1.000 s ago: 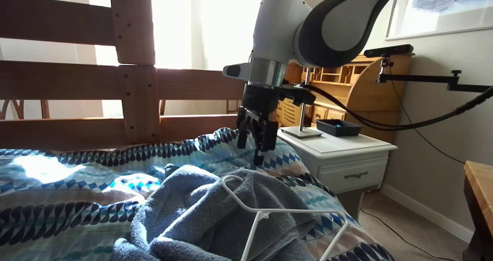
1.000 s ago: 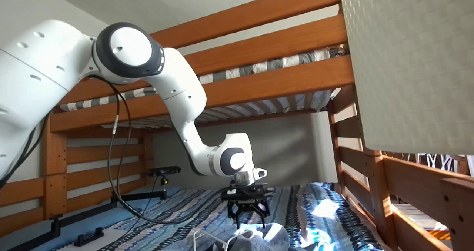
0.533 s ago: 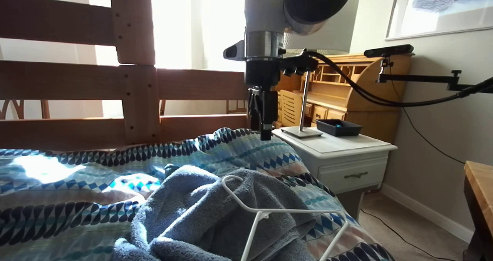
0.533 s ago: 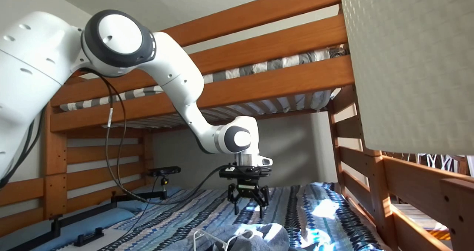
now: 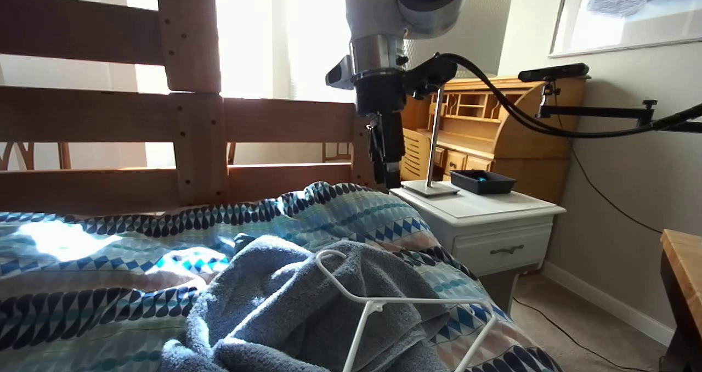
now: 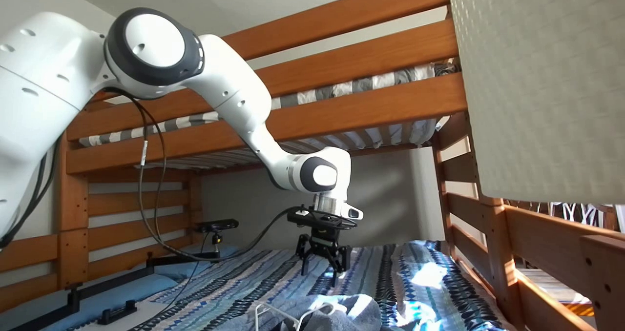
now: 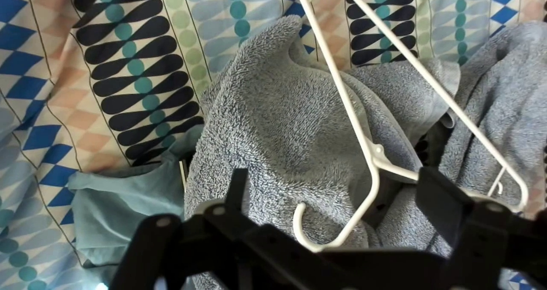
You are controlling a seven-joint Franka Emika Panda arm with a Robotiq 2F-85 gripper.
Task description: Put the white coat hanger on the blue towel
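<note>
The white coat hanger lies on the crumpled grey-blue towel on the bed. Its hook and neck rest over the towel, and its far end reaches past the towel's edge. Both also show in an exterior view, the hanger only in part, with the towel at the bottom edge. In the wrist view the hanger crosses the towel. My gripper is open and empty, well above both. In the wrist view the fingers of the gripper stand wide apart, touching nothing.
A teal cloth lies beside the towel. A white nightstand with a lamp and black tray stands beside the bed. Wooden bunk rails run above and behind. A camera sits on a mount.
My gripper has risen from just above the towel, then tilted and turned slightly. It is empty throughout. The hanger and towel have not moved.
</note>
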